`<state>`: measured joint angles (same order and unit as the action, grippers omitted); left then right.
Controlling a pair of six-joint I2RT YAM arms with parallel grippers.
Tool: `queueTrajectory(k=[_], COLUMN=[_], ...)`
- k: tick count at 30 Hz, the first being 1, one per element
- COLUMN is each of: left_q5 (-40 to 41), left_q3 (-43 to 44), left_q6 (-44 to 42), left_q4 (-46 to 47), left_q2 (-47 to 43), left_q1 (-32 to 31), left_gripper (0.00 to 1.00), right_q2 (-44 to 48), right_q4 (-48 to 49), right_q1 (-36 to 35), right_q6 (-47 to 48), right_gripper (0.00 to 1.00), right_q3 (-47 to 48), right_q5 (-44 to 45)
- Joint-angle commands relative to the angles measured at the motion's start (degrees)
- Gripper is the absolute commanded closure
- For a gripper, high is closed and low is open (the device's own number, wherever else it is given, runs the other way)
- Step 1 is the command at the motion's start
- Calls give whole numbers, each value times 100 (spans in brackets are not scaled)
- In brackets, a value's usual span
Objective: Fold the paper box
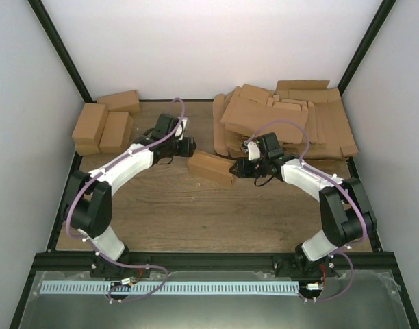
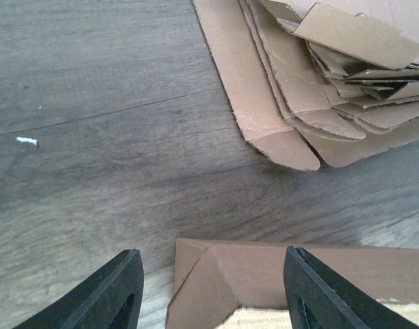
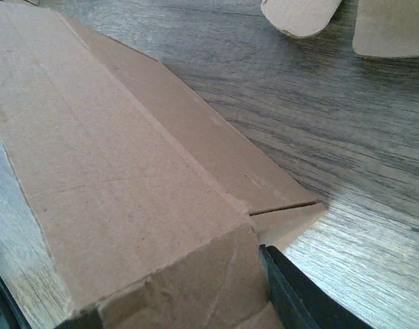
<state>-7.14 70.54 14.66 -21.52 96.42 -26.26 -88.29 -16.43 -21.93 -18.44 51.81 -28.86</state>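
Bright, even light from above; soft shadows; wrist views perhaps slightly soft

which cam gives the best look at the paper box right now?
Top external: the whole paper box shows, end to end. Right wrist shows only one end and the top face, close up, at the right gripper. Left wrist catches just a flapped end.

left arm (image 1: pixel 127 164) and right arm (image 1: pixel 304 175) had white shells with black joints (image 1: pixel 93 205), purple cables (image 1: pixel 68 214) ran along both, fingers (image 2: pixel 120 295) were matt black wedges
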Motion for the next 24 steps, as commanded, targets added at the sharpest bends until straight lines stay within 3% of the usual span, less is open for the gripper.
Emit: queueTrajectory(k=[1, 12, 15, 24], left_q5=[86, 143, 270, 325], left_q3=[-339, -1099, -1096, -861], left_q6=[34, 50, 33, 37], left_q4=[269, 699, 737, 866], left_q2=[-520, -1052, -947, -473], left_q1=[-31, -31, -30, -35], left_gripper=[40, 39, 53, 54], right_q2=[-31, -83, -109, -131], right_q4=[-87, -80, -89, -136], right_q1=[14, 13, 10, 14], right_q6=[86, 119, 117, 148], right_gripper=[63, 63, 63, 63], right_q3=[224, 255, 276, 302], right_q5=[-10, -20, -33, -88])
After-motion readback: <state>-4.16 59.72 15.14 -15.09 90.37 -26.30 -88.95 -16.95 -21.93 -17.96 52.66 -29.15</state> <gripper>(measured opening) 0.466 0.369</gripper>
